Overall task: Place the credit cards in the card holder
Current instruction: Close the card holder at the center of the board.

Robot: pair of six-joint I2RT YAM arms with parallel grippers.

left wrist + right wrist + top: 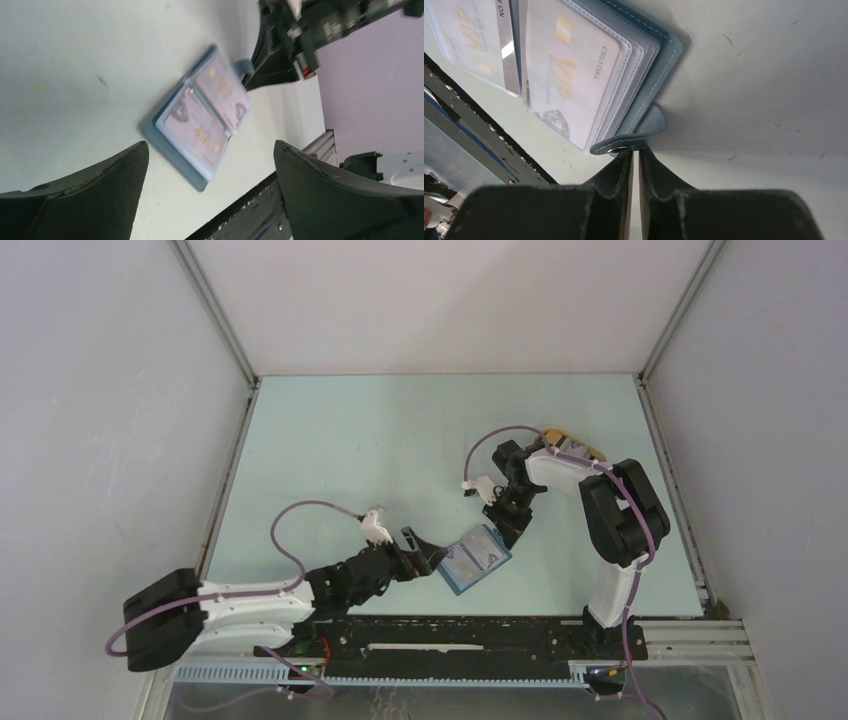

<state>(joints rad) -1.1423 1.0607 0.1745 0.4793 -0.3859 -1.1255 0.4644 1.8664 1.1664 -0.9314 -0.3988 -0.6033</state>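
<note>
Lying open: teal card holder (475, 559)

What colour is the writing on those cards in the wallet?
Gold-orange VIP lettering on whitish cards; right wrist view shows it best.

1. A pale mint-green surface (400, 440) fills the centre of the top view; small dark specks dot it in the wrist views;
2. Plain whitish back wall (440, 300) at the top; left wall (100, 420) and right wall (770, 390) at the sides;
3. Silver posts (215, 310) slant up from the far corners;
4. Soft, even light; faint shadows.
</note>
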